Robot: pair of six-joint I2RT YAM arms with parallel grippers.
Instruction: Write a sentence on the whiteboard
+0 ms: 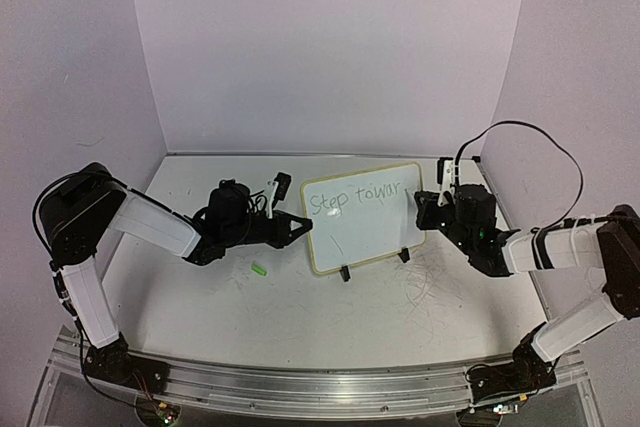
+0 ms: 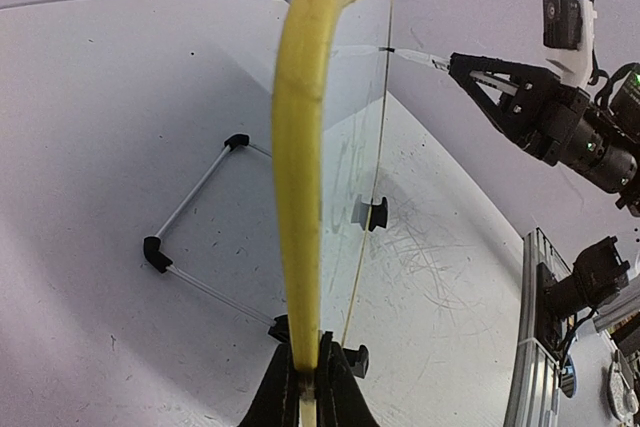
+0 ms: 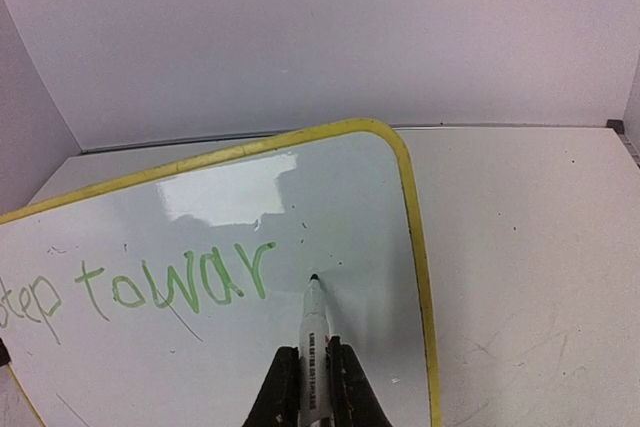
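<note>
The small white rectangular whiteboard [image 3: 340, 227] is rimmed in yellow and lettered with a pale green handwritten sentence [image 3: 180, 287]; a white-barrelled, dark-tipped marker pen [image 3: 314, 342] is seen against it.

Entry 1. Handwritten sentence [image 1: 352, 195]: pale green marker strokes, reads "Step towar". One line, mixed capital and lower case, running toward 3 o'clock and rising slightly in the top view. It stands on the face of the whiteboard [image 1: 365, 237], along its 12 o'clock edge.

Entry 2. Printed band of small dark lettering on the white barrel of the marker [image 3: 314, 342], too small to read.
</note>
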